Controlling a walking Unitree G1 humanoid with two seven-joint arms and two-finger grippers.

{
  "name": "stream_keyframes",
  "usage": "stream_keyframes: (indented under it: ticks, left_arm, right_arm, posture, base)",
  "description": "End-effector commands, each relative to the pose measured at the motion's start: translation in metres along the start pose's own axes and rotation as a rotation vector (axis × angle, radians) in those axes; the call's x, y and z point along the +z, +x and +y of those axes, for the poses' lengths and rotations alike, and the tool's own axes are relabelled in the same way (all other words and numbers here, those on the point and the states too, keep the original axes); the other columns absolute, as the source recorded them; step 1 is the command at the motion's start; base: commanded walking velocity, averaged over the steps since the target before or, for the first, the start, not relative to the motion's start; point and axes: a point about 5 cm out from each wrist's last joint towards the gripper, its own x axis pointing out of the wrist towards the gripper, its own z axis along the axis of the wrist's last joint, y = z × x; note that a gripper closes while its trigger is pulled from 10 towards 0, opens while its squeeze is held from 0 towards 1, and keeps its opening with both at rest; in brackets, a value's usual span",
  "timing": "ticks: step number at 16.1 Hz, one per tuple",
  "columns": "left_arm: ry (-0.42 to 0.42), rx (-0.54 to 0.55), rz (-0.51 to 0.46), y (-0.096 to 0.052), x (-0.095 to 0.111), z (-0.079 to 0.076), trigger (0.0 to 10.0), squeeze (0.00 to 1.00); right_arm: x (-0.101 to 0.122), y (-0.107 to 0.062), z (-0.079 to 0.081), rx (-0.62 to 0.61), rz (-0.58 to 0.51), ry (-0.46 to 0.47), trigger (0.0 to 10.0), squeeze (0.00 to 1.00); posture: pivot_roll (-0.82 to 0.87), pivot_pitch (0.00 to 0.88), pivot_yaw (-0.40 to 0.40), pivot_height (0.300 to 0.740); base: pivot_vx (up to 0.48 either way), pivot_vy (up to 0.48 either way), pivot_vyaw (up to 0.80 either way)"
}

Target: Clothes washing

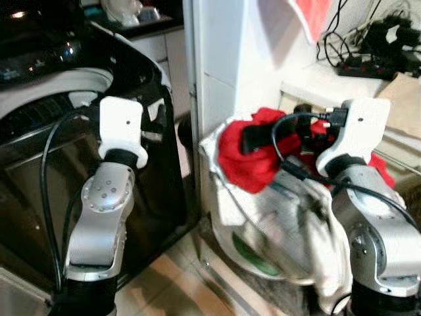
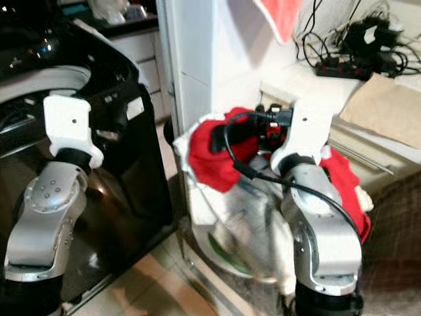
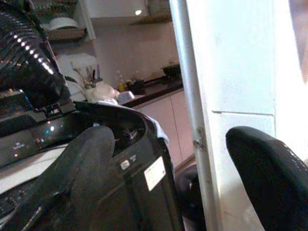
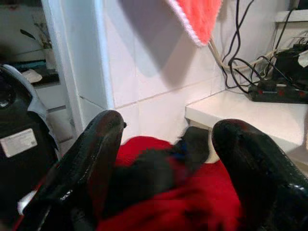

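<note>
Left gripper [image 3: 168, 183]: I see its fingers spread wide with nothing between them, up by the black washer's [image 1: 39, 151] rim.
Right gripper [image 4: 166, 168]: fingers apart, just above the red cloth [image 4: 192, 202].
Red cloth: it lies on top of the basket [image 1: 227, 204], under my right fingers.
Washer: left of the basket.

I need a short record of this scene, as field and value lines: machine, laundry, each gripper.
machine: black top-loading washing machine, on the robot's left
laundry: red cloth garment heaped on white fabrics in a basket
left gripper: jaws open, beside the machine's rim
right gripper: jaws open, just above the red garment
wall: white tiles
</note>
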Motion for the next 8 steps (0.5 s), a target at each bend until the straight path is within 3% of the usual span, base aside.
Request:
stream_keyframes:
  ticks: [1,7,8]
  left_arm:
    - [0.001,0.010,0.017,-0.0006,-0.0035,0.0015,10.0,0.00]
    - [0.001,0.013,0.026,-0.0034,-0.0060,0.0008,10.0,0.00]
    - [0.016,0.041,0.031,-0.0051,-0.0081,0.0019,10.0,0.00]
  right_arm:
    - [0.0042,-0.0019,0.0018,0.008,-0.009,0.003,10.0,0.00]
    - [0.0019,-0.0003,0.0023,0.013,-0.001,0.002,10.0,0.00]
    - [-0.0029,-0.0002,0.0016,0.015,0.013,-0.007,10.0,0.00]
  posture:
    - [-0.08,0.000,0.002,0.740]
    - [-0.07,0.001,-0.003,0.740]
    - [-0.06,0.000,-0.004,0.740]
  base:
    - [0.000,0.311,-0.80]
    - [0.000,0.309,-0.80]
    - [0.000,0.000,0.00]
